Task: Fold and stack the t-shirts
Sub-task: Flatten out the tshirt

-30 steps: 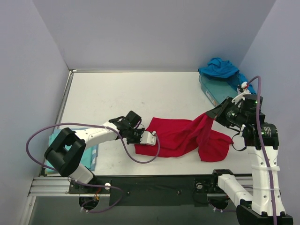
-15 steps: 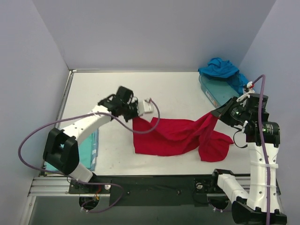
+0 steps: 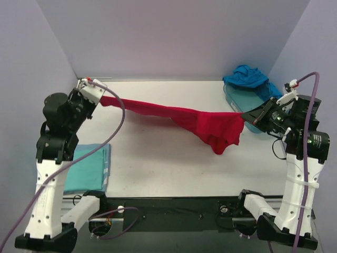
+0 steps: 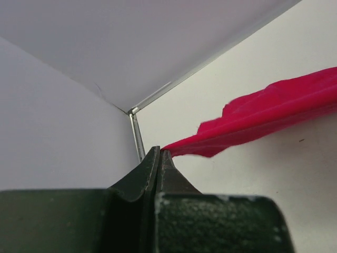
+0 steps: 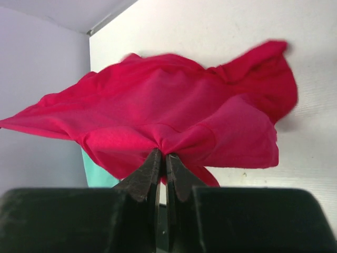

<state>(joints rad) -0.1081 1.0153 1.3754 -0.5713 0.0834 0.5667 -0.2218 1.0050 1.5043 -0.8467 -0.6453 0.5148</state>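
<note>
The red t-shirt point(image 3: 200, 122) hangs stretched in the air between my two grippers, sagging at its right part above the table. My left gripper point(image 3: 100, 98) is raised at the far left and is shut on the shirt's left end point(image 4: 247, 118). My right gripper point(image 3: 245, 114) is raised at the right and is shut on a bunched fold of the red shirt point(image 5: 179, 121). The blue t-shirt point(image 3: 247, 75) lies crumpled in the tray at the far right. The pale aqua t-shirt point(image 3: 87, 168) lies folded flat at the near left; a strip of it shows in the right wrist view point(image 5: 95, 171).
A translucent teal plastic tray point(image 3: 243, 103) stands at the far right corner under the blue shirt. Grey walls close the table on the left, back and right. The white table point(image 3: 158, 158) lies under the hanging shirt. Purple cables loop from both arms.
Both grippers have risen and moved apart, the left one far to the upper left. The red shirt has left the table and now hangs stretched between them.
</note>
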